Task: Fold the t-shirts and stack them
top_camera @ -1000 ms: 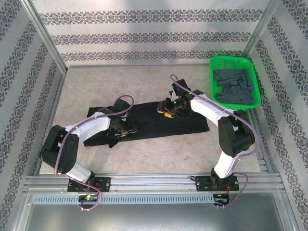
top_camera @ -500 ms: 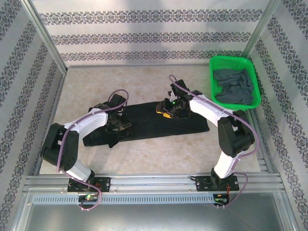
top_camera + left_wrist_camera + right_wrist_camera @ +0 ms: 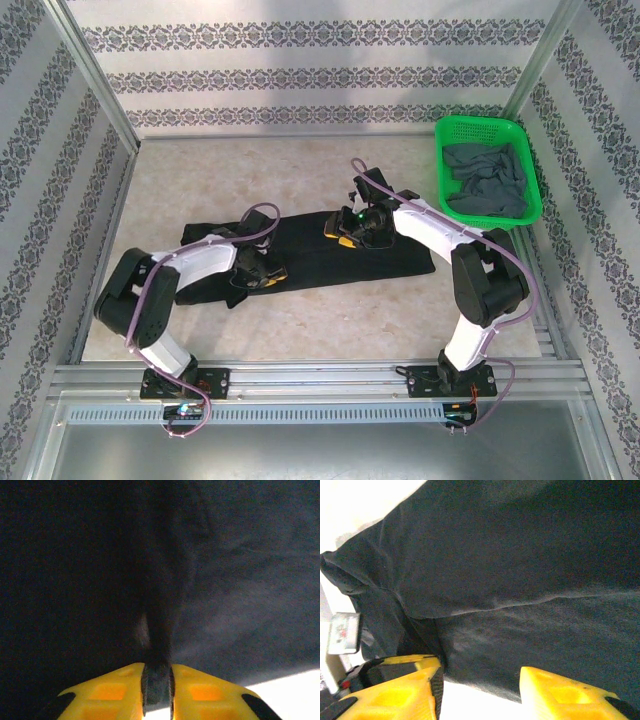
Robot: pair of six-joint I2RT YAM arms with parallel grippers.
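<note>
A black t-shirt (image 3: pixel 310 255) lies as a long folded strip across the middle of the table. My left gripper (image 3: pixel 260 276) sits at the strip's near edge, left of centre. In the left wrist view it (image 3: pixel 157 687) is slightly open just over the black cloth (image 3: pixel 240 580). My right gripper (image 3: pixel 346 230) hovers above the strip. Its yellow fingers (image 3: pixel 405 685) stand open over the shirt's hem (image 3: pixel 520 555), with part of my left gripper to the left. A slate grey t-shirt (image 3: pixel 485 180) lies crumpled in the basket.
The green mesh basket (image 3: pixel 480 123) stands at the back right corner against the patterned wall. Bare marble-look tabletop (image 3: pixel 250 170) stretches behind the black shirt and in front of it, up to the metal rail at the near edge.
My left gripper has partly closed over the black cloth and shifted slightly toward the near edge, its elbow swinging right. The right arm has hardly moved.
</note>
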